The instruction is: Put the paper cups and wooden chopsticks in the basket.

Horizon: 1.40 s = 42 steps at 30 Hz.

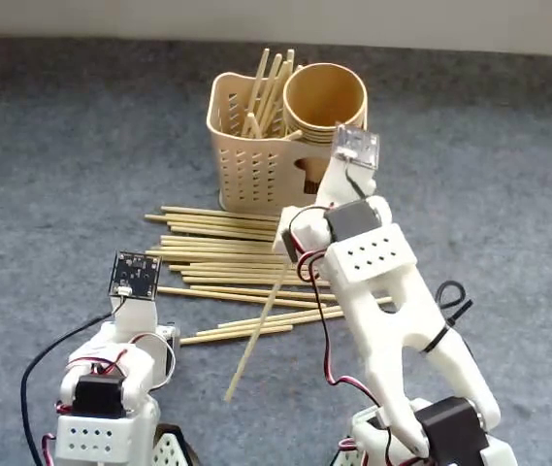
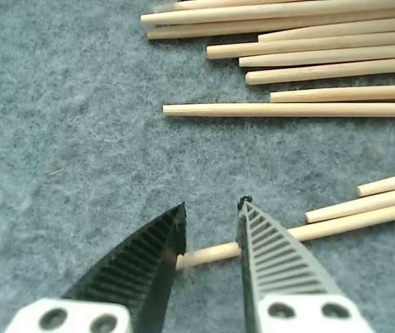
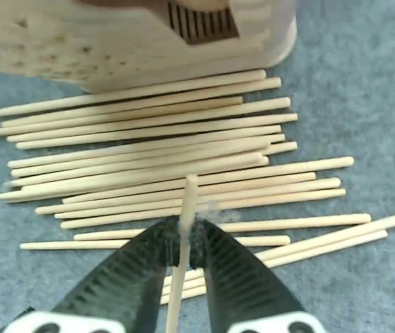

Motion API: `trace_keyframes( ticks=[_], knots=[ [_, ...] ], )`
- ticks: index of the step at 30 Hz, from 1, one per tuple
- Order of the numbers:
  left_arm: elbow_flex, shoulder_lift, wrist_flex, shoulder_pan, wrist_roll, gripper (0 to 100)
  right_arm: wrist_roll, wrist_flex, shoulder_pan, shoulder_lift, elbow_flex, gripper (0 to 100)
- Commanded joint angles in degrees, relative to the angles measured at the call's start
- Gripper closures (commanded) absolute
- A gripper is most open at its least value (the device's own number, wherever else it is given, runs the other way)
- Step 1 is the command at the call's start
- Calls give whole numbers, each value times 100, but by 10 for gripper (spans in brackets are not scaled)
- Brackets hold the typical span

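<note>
Thin wooden chopsticks point(image 1: 222, 254) mostly lie on the grey carpet point(image 1: 62, 175) by the cream plastic basket point(image 1: 246, 170), which we see holds a few sticks and brown paper cups point(image 1: 324, 97); our right gripper point(image 3: 185, 232) pinches one, our left gripper point(image 2: 212, 211) is spread.

Bright, soft, even light; chopsticks point(image 1: 227, 254) cast only faint, short shadows on the grey carpet point(image 1: 62, 146).

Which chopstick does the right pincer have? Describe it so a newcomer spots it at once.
Start at the beige basket; a pile of chopsticks lies in front of it. The right pincer is shut on one chopstick there. Its neighbours lie roughly parallel to the basket's front, but this one slants across them, pointing back towards the arms.
</note>
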State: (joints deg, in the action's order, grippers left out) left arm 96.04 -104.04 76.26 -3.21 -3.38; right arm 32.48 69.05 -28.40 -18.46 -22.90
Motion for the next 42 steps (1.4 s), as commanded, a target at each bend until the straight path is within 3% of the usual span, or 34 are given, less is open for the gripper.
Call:
trace_keyframes(
  ticks=[1,9,16,22,37,42],
  knots=[
    [110,-22,26,-22,35,864,-9,66,-259,-224,655,994],
    [110,-22,26,-22,35,864,-44,4,-804,-971,1138,995],
    [110,-22,26,-22,35,864,-1653,-4,-804,-1569,1613,995],
    [110,-22,26,-22,35,864,-2207,-66,-822,-1657,2299,995],
    [110,-22,26,-22,35,864,-4325,-2835,-796,-1710,2818,995],
    [110,-22,26,-22,35,864,-4466,-3284,-796,-1719,2818,995]
  ],
)
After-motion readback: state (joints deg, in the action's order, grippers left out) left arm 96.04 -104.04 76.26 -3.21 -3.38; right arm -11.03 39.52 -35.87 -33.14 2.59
